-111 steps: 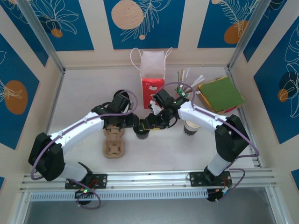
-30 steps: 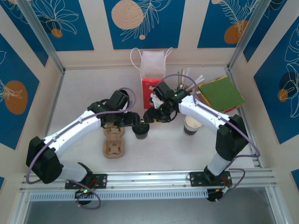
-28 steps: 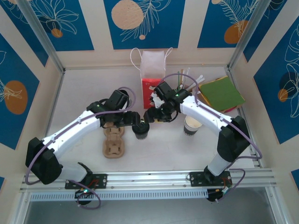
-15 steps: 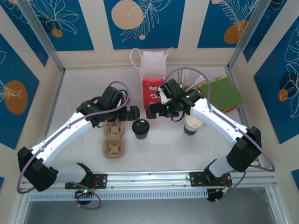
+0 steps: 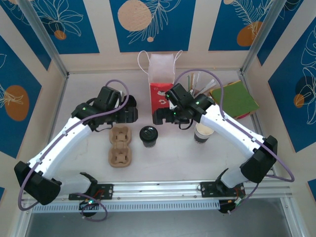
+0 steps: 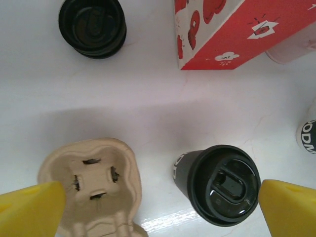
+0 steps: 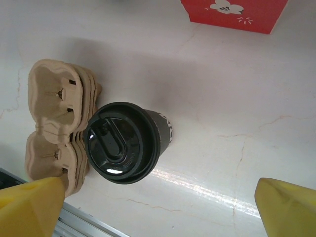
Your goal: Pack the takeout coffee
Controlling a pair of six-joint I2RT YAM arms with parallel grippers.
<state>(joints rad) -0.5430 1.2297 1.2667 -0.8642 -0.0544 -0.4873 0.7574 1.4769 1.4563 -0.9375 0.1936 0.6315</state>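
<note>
The white table carries everything. Over it the left arm and right arm reach in from the near edge. The left gripper and right gripper face each other in front of the red and white paper bag, which stands upright at the middle rear. A green stack lies at the far right.

A tan pulp cup carrier rests on the table below the left gripper. The takeout coffee stands upright just to its right, black lid on, apart from the carrier and nearer the arm bases than either gripper. An unlidded paper cup stands well to its right, beneath the right arm.

Both sets of jaws stand wide apart, gripping nothing. From the left wrist, the coffee sits between the yellow fingertips, close to the right-hand one without touching it, with the carrier by the other. From the right wrist, the coffee lies between and ahead of the fingertips, nearer the left-hand one, beside the carrier.

A stack of black lids sits left of the bag
</note>
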